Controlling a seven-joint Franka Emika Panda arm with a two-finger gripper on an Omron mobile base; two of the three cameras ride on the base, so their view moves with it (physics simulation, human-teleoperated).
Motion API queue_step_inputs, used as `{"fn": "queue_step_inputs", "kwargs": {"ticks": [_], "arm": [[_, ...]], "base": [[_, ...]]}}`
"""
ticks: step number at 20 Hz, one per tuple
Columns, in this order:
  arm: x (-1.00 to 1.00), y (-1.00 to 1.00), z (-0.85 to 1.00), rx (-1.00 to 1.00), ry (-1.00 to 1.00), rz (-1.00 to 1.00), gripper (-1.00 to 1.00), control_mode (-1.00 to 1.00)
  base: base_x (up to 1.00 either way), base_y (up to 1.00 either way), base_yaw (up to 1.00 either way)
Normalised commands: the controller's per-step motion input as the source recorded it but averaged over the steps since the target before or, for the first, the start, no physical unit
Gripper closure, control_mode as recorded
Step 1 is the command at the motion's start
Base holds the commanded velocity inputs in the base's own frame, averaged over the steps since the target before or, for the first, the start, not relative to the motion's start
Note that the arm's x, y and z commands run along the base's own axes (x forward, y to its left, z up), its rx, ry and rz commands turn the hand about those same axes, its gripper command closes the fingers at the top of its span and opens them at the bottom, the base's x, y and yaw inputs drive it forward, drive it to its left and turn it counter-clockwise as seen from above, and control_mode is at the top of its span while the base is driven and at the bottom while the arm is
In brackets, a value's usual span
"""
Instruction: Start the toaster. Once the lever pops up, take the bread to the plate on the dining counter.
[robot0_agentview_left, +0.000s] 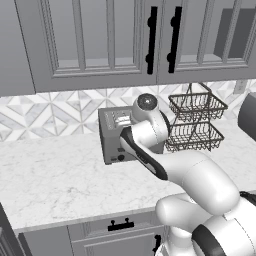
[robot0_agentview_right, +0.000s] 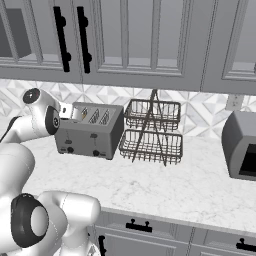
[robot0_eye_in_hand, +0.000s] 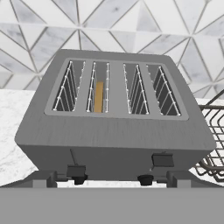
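Observation:
The grey four-slot toaster (robot0_eye_in_hand: 113, 127) stands on the marble counter against the tiled wall, also seen as the toaster (robot0_agentview_left: 111, 137) and the toaster (robot0_agentview_right: 92, 131). The bread (robot0_eye_in_hand: 99, 96) sits edge-on and golden-orange, deep in the second slot from the left. On the toaster's front, the left lever (robot0_eye_in_hand: 75, 169) is lower than the right lever (robot0_eye_in_hand: 162, 159). My gripper (robot0_eye_in_hand: 111, 180) hovers just in front of and above the toaster's front face, open, its fingertips (robot0_eye_in_hand: 45, 179) spread wide with nothing between them. The plate and dining counter are out of view.
A two-tier black wire basket (robot0_agentview_right: 152, 131) stands right beside the toaster. A dark grey appliance (robot0_agentview_right: 242, 145) sits at the far right of the counter (robot0_agentview_left: 55, 180). Upper cabinets with black handles (robot0_agentview_left: 151, 40) hang overhead.

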Motion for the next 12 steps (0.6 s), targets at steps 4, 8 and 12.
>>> {"fn": "queue_step_inputs", "kwargs": {"ticks": [4, 8, 12], "arm": [[0.0, 0.0, 0.0, 0.0, 0.0, 0.0, -1.0, -1.0], [0.0, 0.0, 0.0, 0.0, 0.0, 0.0, -1.0, -1.0], [0.0, 0.0, 0.0, 0.0, 0.0, 0.0, -1.0, -1.0]], "base": [[0.0, 0.0, 0.0], [0.0, 0.0, 0.0], [0.0, 0.0, 0.0]]}}
